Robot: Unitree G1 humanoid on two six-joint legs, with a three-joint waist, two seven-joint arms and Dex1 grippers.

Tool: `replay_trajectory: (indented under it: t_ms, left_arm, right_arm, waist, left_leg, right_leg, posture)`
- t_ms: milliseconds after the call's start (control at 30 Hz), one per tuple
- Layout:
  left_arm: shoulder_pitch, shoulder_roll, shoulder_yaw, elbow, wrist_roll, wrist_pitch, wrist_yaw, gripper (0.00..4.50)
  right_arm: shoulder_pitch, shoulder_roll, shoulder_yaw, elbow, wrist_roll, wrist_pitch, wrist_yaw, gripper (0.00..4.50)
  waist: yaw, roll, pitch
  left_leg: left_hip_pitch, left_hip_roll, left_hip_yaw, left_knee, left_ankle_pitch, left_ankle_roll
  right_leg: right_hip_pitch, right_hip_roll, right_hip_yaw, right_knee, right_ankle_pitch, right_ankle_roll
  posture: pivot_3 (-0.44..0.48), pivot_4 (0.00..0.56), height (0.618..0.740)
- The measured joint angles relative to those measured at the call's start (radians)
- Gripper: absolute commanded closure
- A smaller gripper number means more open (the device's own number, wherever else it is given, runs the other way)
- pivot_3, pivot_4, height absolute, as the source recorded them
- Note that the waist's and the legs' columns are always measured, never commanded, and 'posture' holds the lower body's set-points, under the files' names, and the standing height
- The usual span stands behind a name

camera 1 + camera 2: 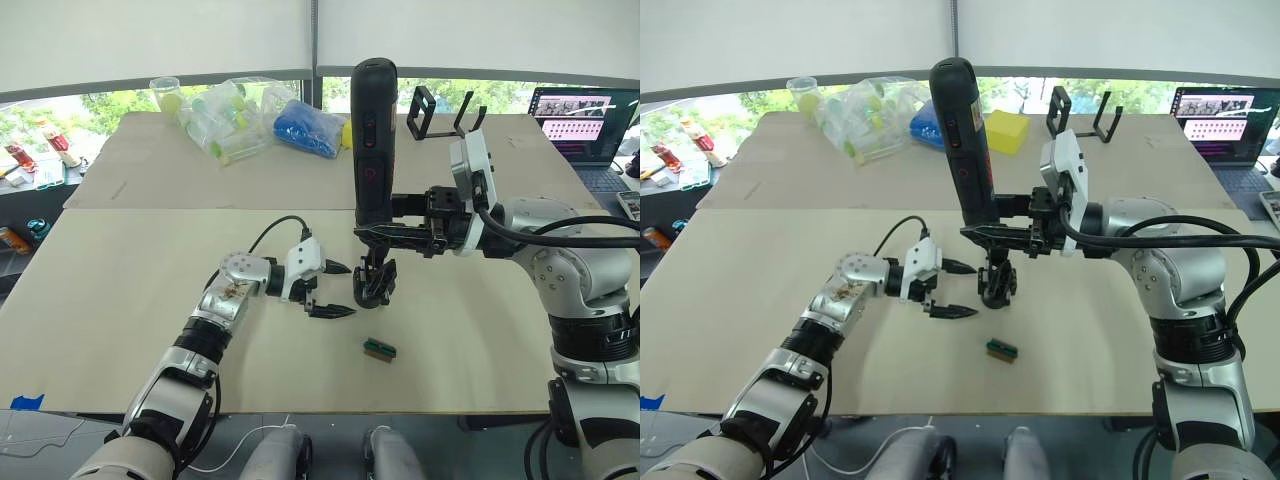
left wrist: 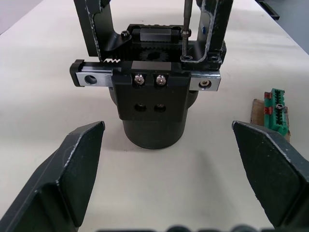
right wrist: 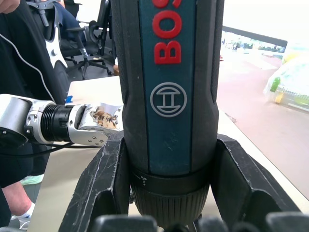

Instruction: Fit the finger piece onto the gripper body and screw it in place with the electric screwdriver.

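Mostly black, one screwdriver stands upright in the right end effector, which is clenched around its lower barrel; its thin bit reaches down onto the one gripper body standing on the desk. Just beside the body, the left end effector is released, fingers spread wide. One small green block lies near.
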Motion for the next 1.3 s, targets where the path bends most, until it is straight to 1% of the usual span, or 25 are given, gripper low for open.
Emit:
replay_trajectory:
  t_ms: [433, 1300]
  left_arm:
    - [-0.014, -0.002, 0.0, 0.01, 0.001, -0.001, 0.002, 0.0]
    - [-0.014, -0.006, 0.0, 0.019, 0.017, -0.004, 0.006, 0.0]
  right_arm:
    - [0.008, 0.022, -0.016, -0.001, 0.001, 0.001, -0.022, 2.59]
    - [0.017, 0.019, -0.021, -0.02, 0.002, 0.003, -0.018, 2.59]
  waist:
    - [0.0, 0.0, 0.0]
    - [0.0, 0.0, 0.0]
  left_leg:
    - [0.0, 0.0, 0.0, 0.0, 0.0, 0.0]
    - [0.0, 0.0, 0.0, 0.0, 0.0, 0.0]
  right_leg:
    - [0.0, 0.0, 0.0, 0.0, 0.0, 0.0]
    - [0.0, 0.0, 0.0, 0.0, 0.0, 0.0]
  posture:
    - [0.0, 0.15, 0.74]
    - [0.0, 0.15, 0.74]
